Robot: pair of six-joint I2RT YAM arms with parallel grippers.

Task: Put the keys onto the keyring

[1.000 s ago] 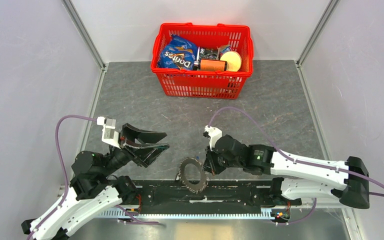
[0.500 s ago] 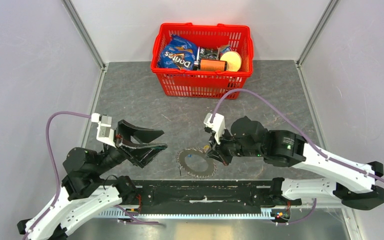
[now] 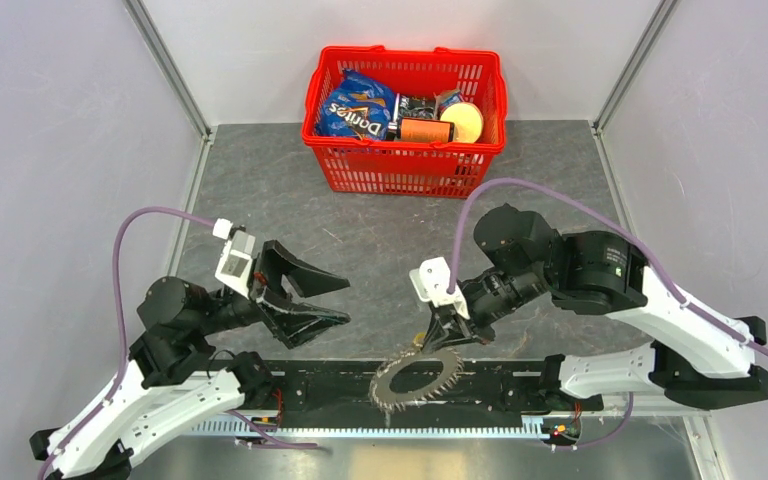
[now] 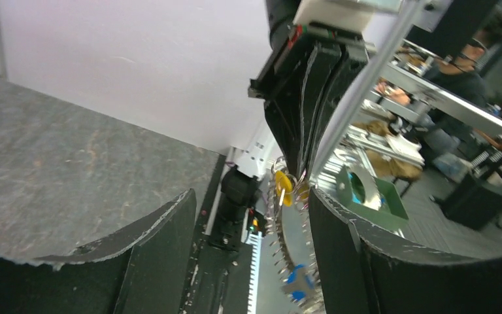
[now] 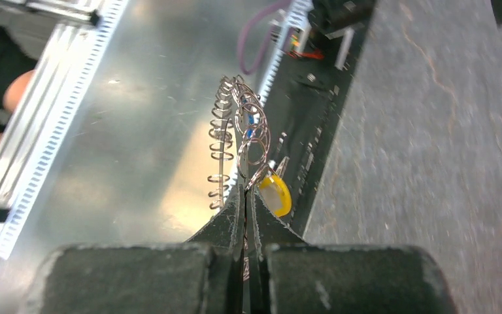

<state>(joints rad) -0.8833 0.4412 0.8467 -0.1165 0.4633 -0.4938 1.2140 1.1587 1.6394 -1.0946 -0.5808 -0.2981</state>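
My right gripper (image 3: 438, 335) is shut on the rim of the keyring (image 3: 450, 372), a grey toothed wheel that hangs from it above the black rail at the near edge. In the right wrist view the right gripper's tips (image 5: 245, 191) pinch the keyring's wire loops (image 5: 225, 140), and the yellow-headed key (image 5: 276, 194) hangs just beside them. The left wrist view shows the keyring (image 4: 280, 239) edge-on, with the yellow key (image 4: 283, 186) at its top and the blue key (image 4: 297, 284) lower down. My left gripper (image 3: 335, 300) is open and empty, to the left of the ring and facing it.
A red basket (image 3: 325, 95) holding a Doritos bag (image 3: 358, 108) and other groceries stands at the back centre. The black rail (image 3: 510, 385) runs along the near edge between the arm bases. White walls close in both sides.
My right gripper has lifted the keyring off the table and carried it towards the near edge, where it now hangs over the rail. My left gripper has shifted slightly to the right.
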